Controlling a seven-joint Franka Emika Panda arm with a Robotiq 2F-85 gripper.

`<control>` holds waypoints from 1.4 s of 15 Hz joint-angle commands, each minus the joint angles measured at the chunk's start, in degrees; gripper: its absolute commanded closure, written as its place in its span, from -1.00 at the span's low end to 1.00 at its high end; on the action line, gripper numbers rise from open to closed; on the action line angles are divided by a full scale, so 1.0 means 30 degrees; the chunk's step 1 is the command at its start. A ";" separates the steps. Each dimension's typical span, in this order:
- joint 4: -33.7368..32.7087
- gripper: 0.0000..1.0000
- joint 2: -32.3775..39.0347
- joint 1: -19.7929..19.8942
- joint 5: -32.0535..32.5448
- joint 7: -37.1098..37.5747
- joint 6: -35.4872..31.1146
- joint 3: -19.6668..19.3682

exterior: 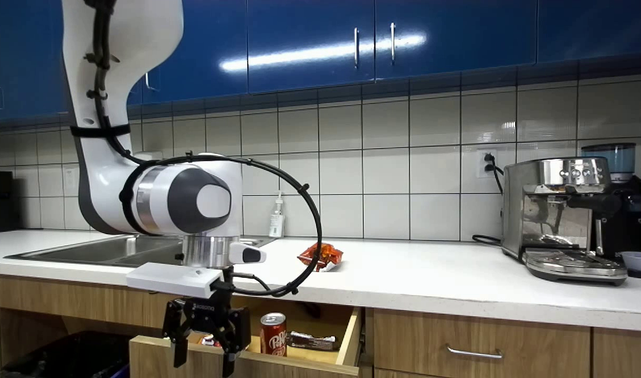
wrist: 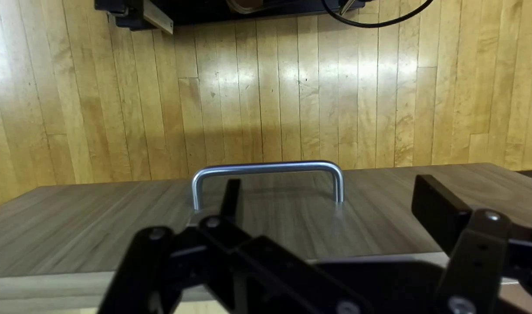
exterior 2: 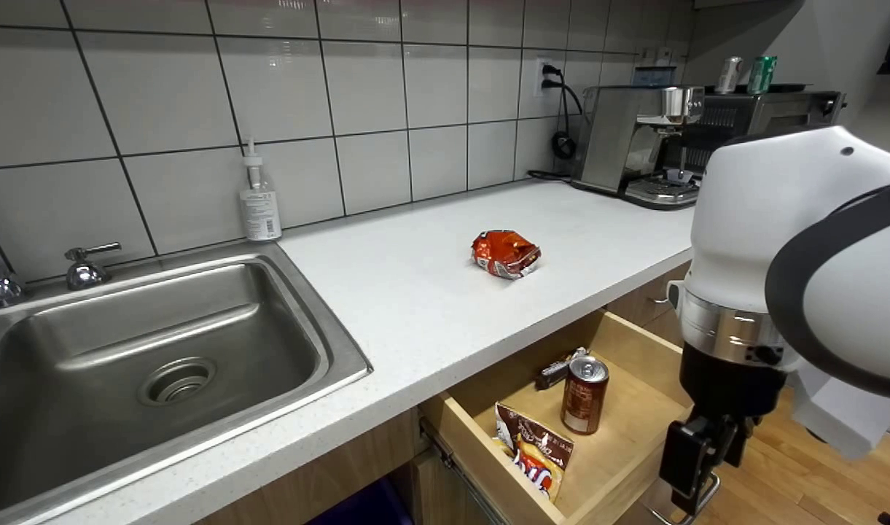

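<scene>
My jaws stand wide apart, gripping nothing, near the drawer [exterior 2: 634, 408] pulled out beneath the worktop [exterior 2: 430, 306], lower right in an exterior view. In the wrist view, floor [wrist: 292, 100] spreads across the upper half, past the drawer's far edge. Mid-frame sits the handle [wrist: 268, 168]: a slim silver bar, bent at both ends.

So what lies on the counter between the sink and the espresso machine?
A crumpled red snack bag, plus a black cord beside the espresso machine; both exterior views show them.

The handle [wrist: 268, 168] is smooth, glossy metal; the drawer front [wrist: 303, 222], matt wood-grained.
</scene>
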State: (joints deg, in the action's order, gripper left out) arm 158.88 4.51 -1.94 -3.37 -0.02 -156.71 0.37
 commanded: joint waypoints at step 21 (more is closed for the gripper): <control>-0.0010 -1.00 0.0432 0.0209 0.2386 0.3990 -0.3015 -0.1493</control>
State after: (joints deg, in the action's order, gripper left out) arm 158.89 6.32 -2.04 3.39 11.45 -164.43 -3.56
